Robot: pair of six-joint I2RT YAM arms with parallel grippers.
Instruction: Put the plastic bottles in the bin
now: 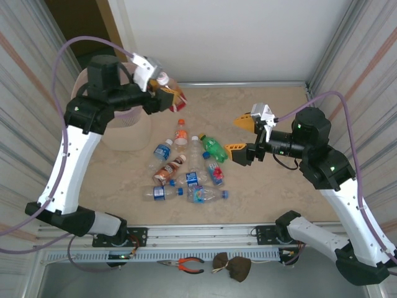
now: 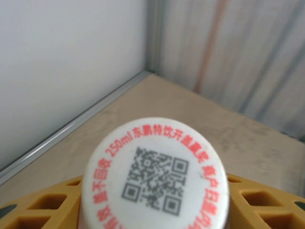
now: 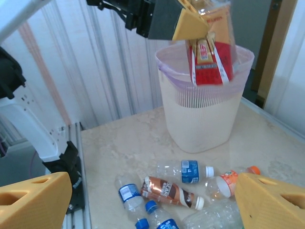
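1. Left end effector (image 1: pixel 169 94): pinching one white-capped, red-labelled bottle (image 3: pixel 209 57), held raised at the rim of the bin (image 1: pixel 127 133); not yet let go.
2. Right end effector (image 1: pixel 239 135): fingers spread wide, carrying nothing, poised high above the table at the right of the heap.
3. Loose bottles (image 1: pixel 186 171): about nine, lying clustered on the surface (image 1: pixel 273 192) between the arms, near the bin.
4. Bin contents: interior hidden; count cannot be told.
5. Progress, as judged: one bottle close to delivery, the whole heap left to clear.
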